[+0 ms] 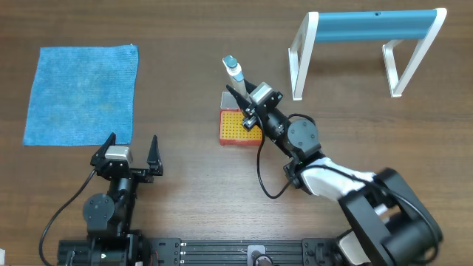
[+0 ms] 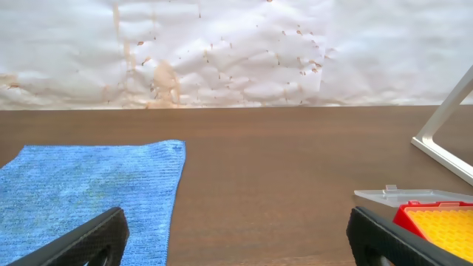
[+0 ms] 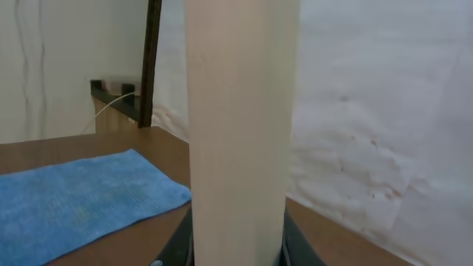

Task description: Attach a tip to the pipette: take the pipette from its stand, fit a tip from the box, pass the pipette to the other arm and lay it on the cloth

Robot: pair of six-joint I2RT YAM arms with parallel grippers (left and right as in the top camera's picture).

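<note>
My right gripper (image 1: 244, 101) is shut on the pipette (image 1: 234, 70), holding it over the red tip box (image 1: 238, 127) with its yellow rack at the table's middle. In the right wrist view the cream pipette body (image 3: 240, 125) stands upright between the fingers of the right gripper (image 3: 238, 250). The pipette's lower end is hidden. The blue cloth (image 1: 81, 94) lies flat at the far left. My left gripper (image 1: 133, 142) stands open and empty near the front edge, just below the cloth. In its own wrist view the left gripper (image 2: 236, 253) faces the cloth (image 2: 81, 193) and the tip box (image 2: 437, 223).
The white stand (image 1: 299, 55) with a blue top bar is at the far right; one of its legs (image 2: 443, 137) shows in the left wrist view. The tip box's clear lid (image 2: 403, 195) lies open behind it. Bare wood lies between cloth and box.
</note>
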